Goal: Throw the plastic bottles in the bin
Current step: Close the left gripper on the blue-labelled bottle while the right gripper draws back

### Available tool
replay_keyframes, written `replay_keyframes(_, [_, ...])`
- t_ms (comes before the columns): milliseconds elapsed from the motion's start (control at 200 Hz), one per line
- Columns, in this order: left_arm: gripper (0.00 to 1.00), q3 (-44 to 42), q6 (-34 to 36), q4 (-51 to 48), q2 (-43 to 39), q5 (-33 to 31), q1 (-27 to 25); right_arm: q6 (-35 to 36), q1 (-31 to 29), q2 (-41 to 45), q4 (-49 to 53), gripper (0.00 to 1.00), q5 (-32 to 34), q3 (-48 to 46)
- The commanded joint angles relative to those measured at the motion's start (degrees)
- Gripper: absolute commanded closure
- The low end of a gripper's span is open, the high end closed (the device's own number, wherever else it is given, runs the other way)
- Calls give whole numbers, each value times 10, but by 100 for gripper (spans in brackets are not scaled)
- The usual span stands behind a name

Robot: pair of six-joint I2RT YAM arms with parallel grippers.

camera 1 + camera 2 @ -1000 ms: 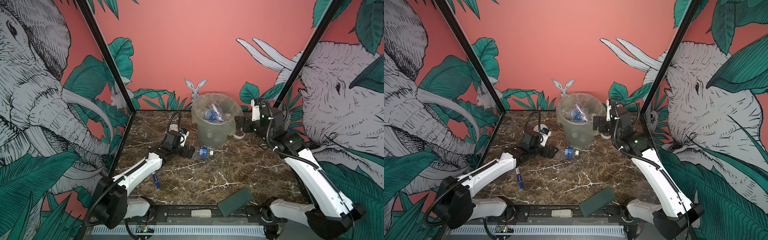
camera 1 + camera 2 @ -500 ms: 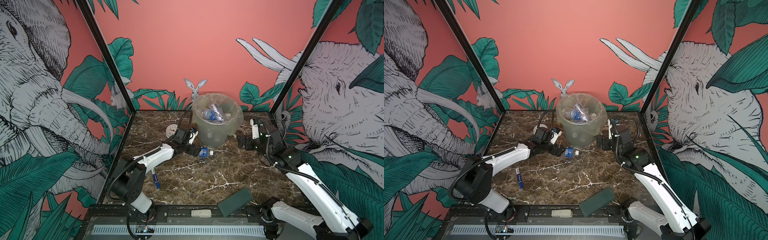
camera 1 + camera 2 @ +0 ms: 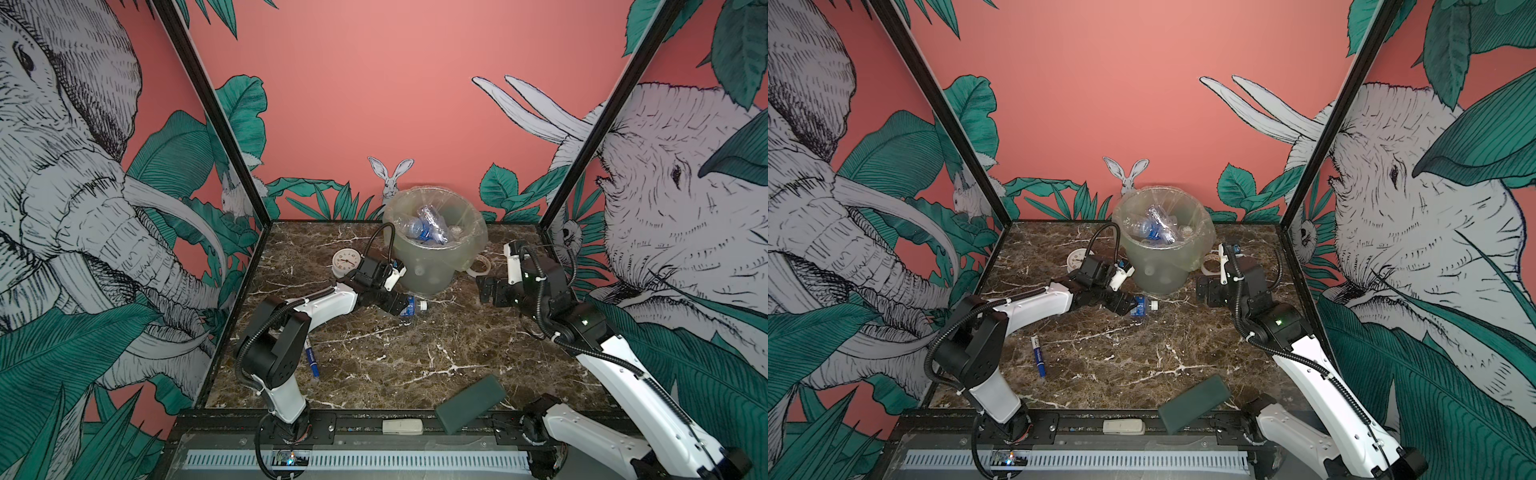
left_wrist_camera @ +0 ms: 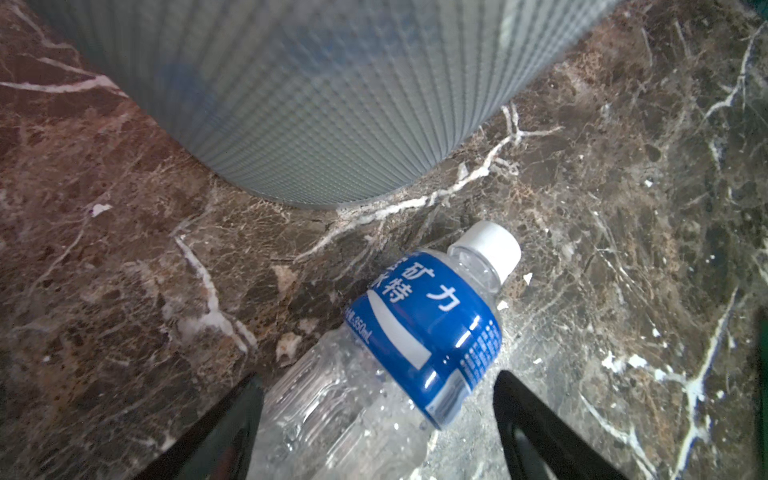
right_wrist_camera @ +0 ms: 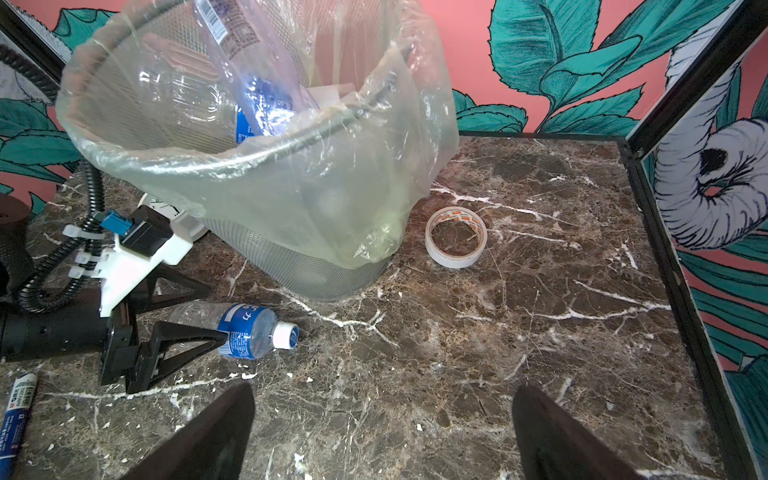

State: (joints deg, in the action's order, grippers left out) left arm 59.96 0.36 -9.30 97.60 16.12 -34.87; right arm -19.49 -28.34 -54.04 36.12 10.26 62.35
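Clear, crinkled plastic bottle with glossy blue label and white cap: on its side on brown veined marble table, just beside foot of bin.

Left gripper: black wedge fingers spread, straddling the bottle's clear body; gap on one side, no pinch seen.

Bin: round, fine grey mesh, thin translucent bag over rim, more bottles inside.

Right gripper: spread wide, empty, near tape roll.

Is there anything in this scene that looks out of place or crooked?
One plastic bottle lies on its side on the table beside the bin, inside the left gripper. The bin's liner bag hangs far down one side. A dark green block sits askew across the table's front edge.
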Motion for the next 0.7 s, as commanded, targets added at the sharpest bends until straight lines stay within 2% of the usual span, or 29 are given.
replay_keyframes(0, [13,-12,24,-23,-20,-6,-23,-8,5,3,-8,1,1,-5])
replay_keyframes(175, [14,-35,35,-50,-34,-52,-49,-13,5,1,-12,1,-3,-12])
replay_keyframes(210, [14,-38,38,-57,-34,-66,-72,-13,5,1,-13,1,-5,-13])
replay_keyframes(420, [15,-45,43,-91,-25,-129,-115,-14,6,0,-14,1,-8,-17])
replay_keyframes(695, [17,-68,14,-80,-29,-150,-131,-16,6,6,-16,1,-12,-31])
